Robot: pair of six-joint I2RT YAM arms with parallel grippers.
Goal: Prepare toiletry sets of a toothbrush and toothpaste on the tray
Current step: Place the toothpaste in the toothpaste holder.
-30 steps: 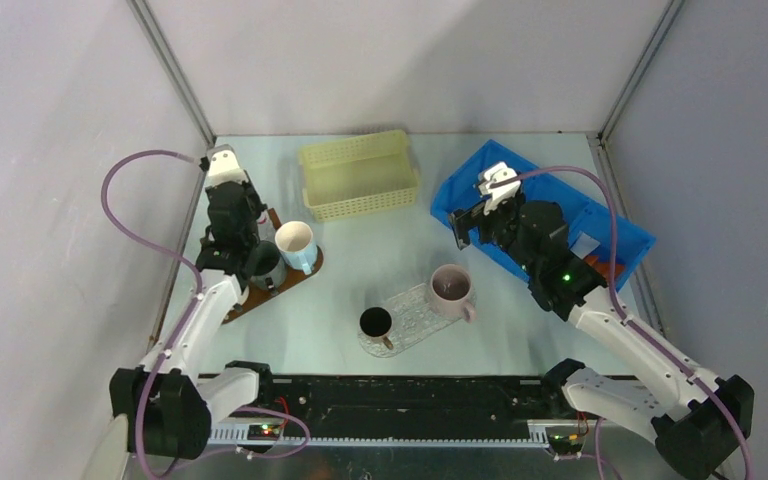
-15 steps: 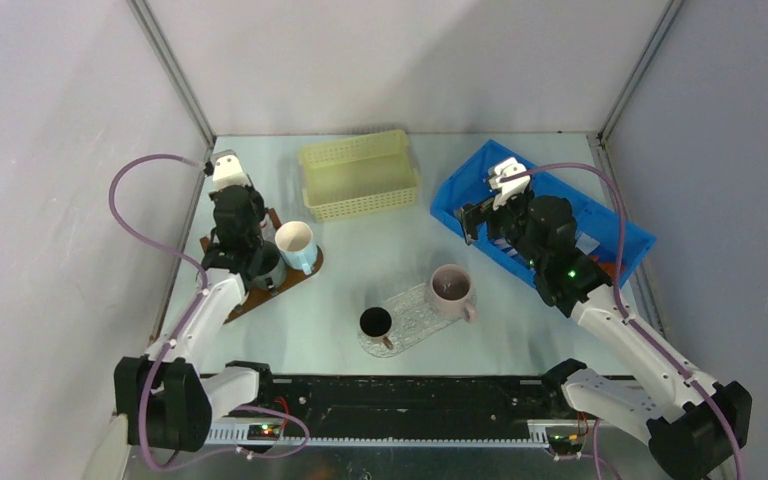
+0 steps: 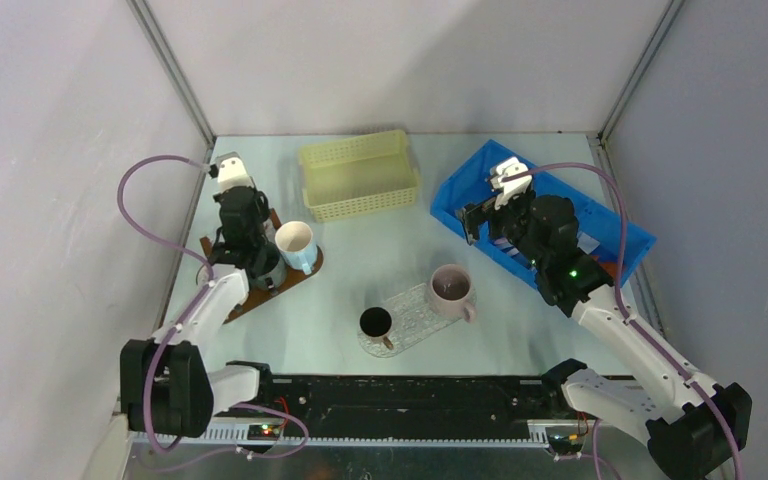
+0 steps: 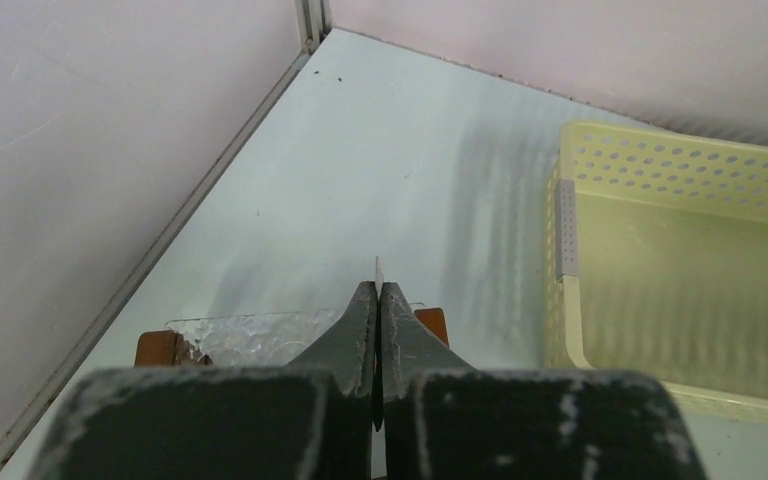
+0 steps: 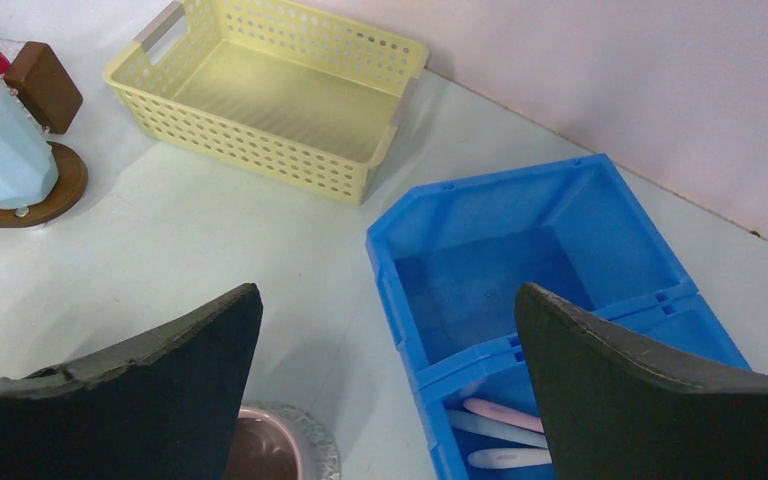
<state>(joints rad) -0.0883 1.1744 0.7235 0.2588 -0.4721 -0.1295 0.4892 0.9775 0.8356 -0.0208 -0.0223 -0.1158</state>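
My left gripper (image 3: 240,222) hangs over the far end of the brown wooden tray (image 3: 290,283). It is shut on a thin white flat edge (image 4: 377,268) that pokes out between the fingertips; it looks like a toothpaste tube, and the rest of it is hidden. Over the blue bin (image 3: 460,190), my right gripper (image 5: 385,300) is wide open and holds nothing. Pale pink and white toothbrushes (image 5: 500,415) lie in the bin's middle compartment, just below the right finger. An orange tube (image 3: 608,266) shows in the bin's near compartment.
A light blue mug (image 3: 296,245) and a dark mug (image 3: 265,270) stand on the brown tray. A clear glass tray (image 3: 415,318) carries a pink mug (image 3: 450,288) and a black mug (image 3: 375,322). An empty yellow basket (image 3: 360,175) sits at the back.
The left gripper has drifted slightly right and nearer over the brown tray, still shut. The right gripper shifted a little right over the blue bin and stays open.
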